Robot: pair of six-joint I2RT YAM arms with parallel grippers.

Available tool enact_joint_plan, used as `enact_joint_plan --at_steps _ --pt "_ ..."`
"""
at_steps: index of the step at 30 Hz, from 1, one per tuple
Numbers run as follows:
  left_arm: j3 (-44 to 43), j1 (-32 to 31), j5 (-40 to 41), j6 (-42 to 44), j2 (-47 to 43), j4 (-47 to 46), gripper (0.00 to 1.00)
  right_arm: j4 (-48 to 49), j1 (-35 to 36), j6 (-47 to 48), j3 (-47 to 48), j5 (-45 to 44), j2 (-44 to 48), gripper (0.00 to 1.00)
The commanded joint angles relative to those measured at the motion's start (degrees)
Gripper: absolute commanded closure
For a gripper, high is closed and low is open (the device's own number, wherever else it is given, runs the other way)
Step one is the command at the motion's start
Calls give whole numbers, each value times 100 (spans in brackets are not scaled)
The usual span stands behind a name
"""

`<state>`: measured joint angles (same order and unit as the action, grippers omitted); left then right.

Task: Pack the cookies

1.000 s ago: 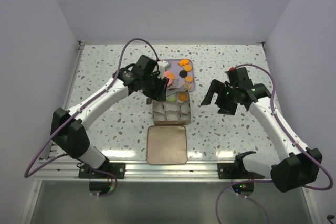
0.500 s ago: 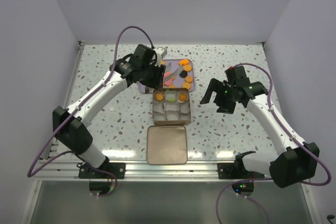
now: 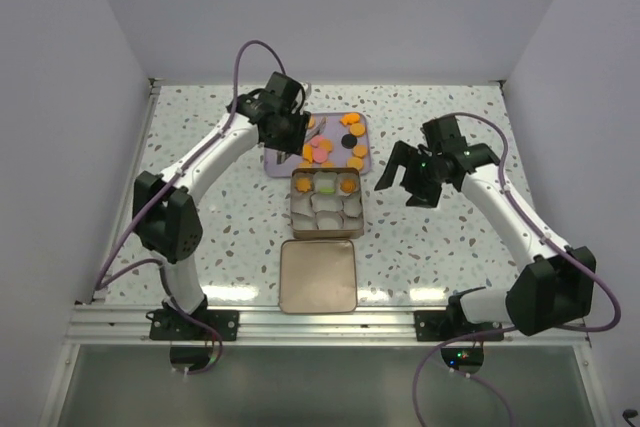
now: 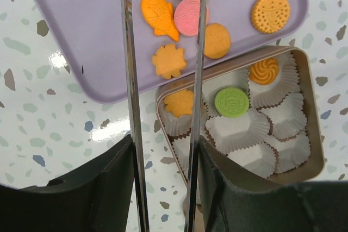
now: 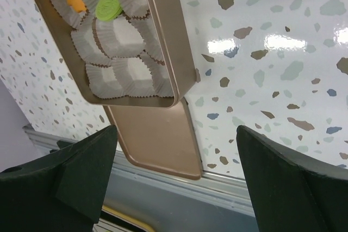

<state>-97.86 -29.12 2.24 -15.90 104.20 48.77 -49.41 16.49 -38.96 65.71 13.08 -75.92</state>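
Loose cookies lie on a purple tray [image 3: 275, 162]: orange ones [image 3: 350, 119], pink ones [image 3: 320, 144] and a black one [image 3: 351, 132]. In front of the tray stands a square metal tin [image 3: 325, 235] of white paper cups; its back row holds an orange cookie [image 4: 180, 102], a green one [image 4: 231, 101] and an orange swirl [image 4: 264, 71]. My left gripper [image 3: 290, 135] hangs over the tray's left half, shut on metal tongs [image 4: 129, 80]. The tong blades stand apart with their tips out of view. My right gripper [image 3: 400, 179] hovers open and empty to the right of the tin.
The tin's lid [image 3: 318, 275] lies flat just in front of the tin, near the table's front rail. White walls close in the speckled table on the left, back and right.
My left arm has drawn back from over the tin's back row to over the purple tray, uncovering the tin's back-left cup. The right gripper has drifted slightly left, still open.
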Motion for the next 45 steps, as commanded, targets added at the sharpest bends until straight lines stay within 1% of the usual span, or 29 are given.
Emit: enact_joint_plan --at_steps 1,11,18,25,32,35,37,40,45 --pt "-321 47 206 -115 389 -8 49 265 -6 81 275 230 -186 6" --pt "-1357 144 435 -326 1330 369 49 397 -14 336 609 625 -898 6" --pt "-1437 153 602 -563 1577 528 49 300 -32 626 802 792 -1188 6" --pt "-1455 144 523 -695 1840 510 49 212 -102 820 882 1003 -1381 6" --pt "-1911 144 558 -721 2271 712 50 265 -120 855 706 1232 -1452 6" --pt "-1991 144 576 -721 2341 756 53 256 -120 846 618 1302 -1443 7" --pt "-1973 153 637 -721 2333 748 60 256 -120 837 505 1320 -1373 7" --pt "-1973 179 655 -695 2306 721 67 318 -120 767 320 1346 -1268 7" --pt "-2044 214 655 -625 2044 677 68 440 -120 565 144 1303 -1057 7"
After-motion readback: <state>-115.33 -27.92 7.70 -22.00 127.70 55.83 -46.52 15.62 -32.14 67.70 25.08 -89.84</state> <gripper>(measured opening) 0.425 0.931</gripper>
